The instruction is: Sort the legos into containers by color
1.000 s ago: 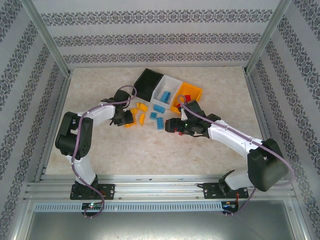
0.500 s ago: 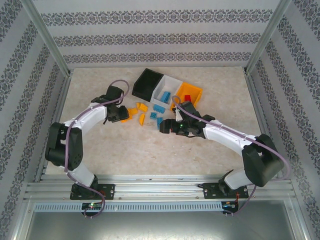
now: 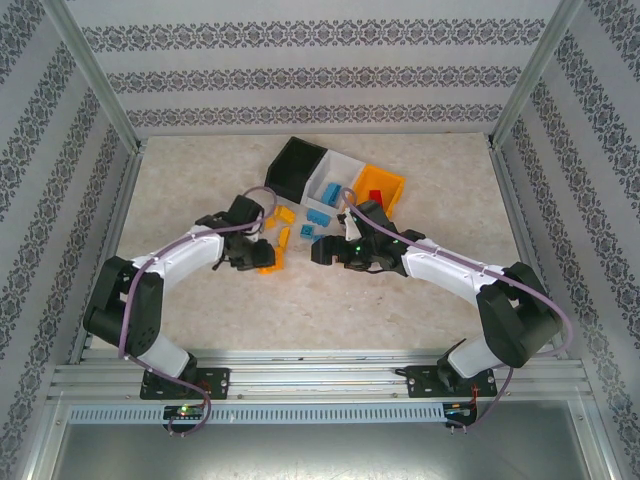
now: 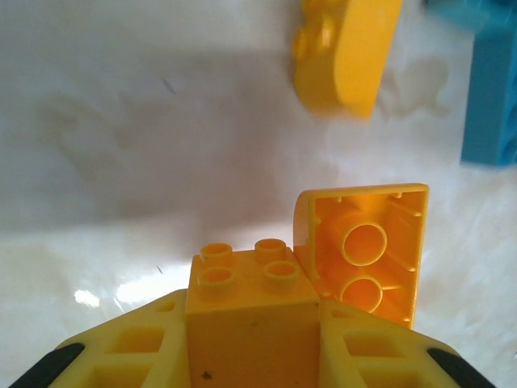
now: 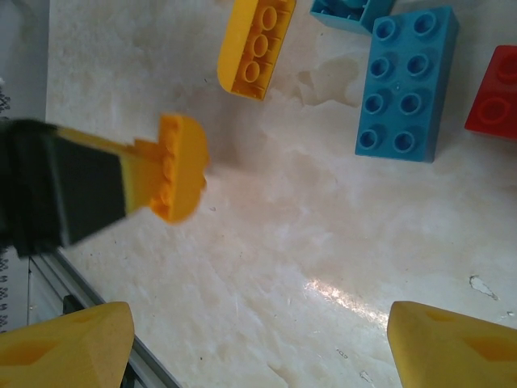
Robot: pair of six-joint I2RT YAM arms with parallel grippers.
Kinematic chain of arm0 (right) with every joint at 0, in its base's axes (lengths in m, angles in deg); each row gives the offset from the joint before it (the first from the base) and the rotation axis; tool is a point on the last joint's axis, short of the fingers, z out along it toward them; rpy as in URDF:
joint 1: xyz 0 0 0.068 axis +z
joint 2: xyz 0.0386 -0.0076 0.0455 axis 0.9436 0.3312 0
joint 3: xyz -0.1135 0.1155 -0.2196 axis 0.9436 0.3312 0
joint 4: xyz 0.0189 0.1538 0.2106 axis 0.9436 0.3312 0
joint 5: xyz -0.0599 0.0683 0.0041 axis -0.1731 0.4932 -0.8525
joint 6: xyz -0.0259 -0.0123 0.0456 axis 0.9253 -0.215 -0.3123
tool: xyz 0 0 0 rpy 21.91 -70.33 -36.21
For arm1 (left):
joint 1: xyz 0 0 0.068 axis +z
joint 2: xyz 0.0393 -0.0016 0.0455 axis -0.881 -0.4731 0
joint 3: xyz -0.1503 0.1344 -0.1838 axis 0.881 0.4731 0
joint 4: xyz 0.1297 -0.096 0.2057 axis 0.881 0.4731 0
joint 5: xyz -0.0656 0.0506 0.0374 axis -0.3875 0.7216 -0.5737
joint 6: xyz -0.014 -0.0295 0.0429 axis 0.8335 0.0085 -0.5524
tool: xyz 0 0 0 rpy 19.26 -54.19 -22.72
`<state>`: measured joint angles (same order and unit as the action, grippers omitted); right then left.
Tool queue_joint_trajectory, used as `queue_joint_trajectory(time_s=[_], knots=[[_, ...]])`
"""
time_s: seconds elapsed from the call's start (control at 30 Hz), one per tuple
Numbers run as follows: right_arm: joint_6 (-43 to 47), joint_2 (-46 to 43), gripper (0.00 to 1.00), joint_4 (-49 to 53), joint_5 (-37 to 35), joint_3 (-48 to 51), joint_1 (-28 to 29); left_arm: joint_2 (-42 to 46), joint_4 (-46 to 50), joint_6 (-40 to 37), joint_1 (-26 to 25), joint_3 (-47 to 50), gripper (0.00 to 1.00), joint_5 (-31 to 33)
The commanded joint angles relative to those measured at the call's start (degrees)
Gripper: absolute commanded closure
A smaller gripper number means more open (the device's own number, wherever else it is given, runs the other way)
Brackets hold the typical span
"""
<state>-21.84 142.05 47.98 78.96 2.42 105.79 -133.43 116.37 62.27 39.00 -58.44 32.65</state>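
— Sitting far back on the pale marbled counter (image 3: 190, 170) are three joined plastic bins (image 3: 343, 163): black, white, orange-yellow.

— Left fingers (image 4: 129, 347) are clamping an orange-yellow square plastic brick (image 4: 250, 307); right fingers (image 5: 73, 343) are hanging spread apart near a light blue plastic brick (image 5: 404, 85).

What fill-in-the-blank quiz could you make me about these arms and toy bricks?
1. The brick clamped in the left gripper is ___ in colour.
2. The right gripper hangs over the table with its jaws ___.
3. The bricks lying in the white bin are ___.
4. In the overhead view, the black bin stands at the ___ end of the row of three.
Missing words: yellow; open; blue; left.
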Motion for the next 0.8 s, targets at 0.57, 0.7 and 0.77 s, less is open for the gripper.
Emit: queue_joint_trajectory(time_s=[0.57, 0.7, 0.77], knots=[[-0.69, -2.02, 0.18, 0.00, -1.38, 1.89, 2.15, -1.92, -3.87, 1.35, -4.48, 3.75, 0.50, 3.91], [-0.81, -1.58, 0.18, -0.18, -1.48, 1.89, 2.84, -1.84, -4.04, 1.26, -4.48, 4.34, 0.51, 4.23], [-0.88, -1.29, 0.18, -0.30, -1.63, 1.72, 3.26, -2.13, -3.99, 0.89, -4.49, 4.60, 0.51, 4.72]])
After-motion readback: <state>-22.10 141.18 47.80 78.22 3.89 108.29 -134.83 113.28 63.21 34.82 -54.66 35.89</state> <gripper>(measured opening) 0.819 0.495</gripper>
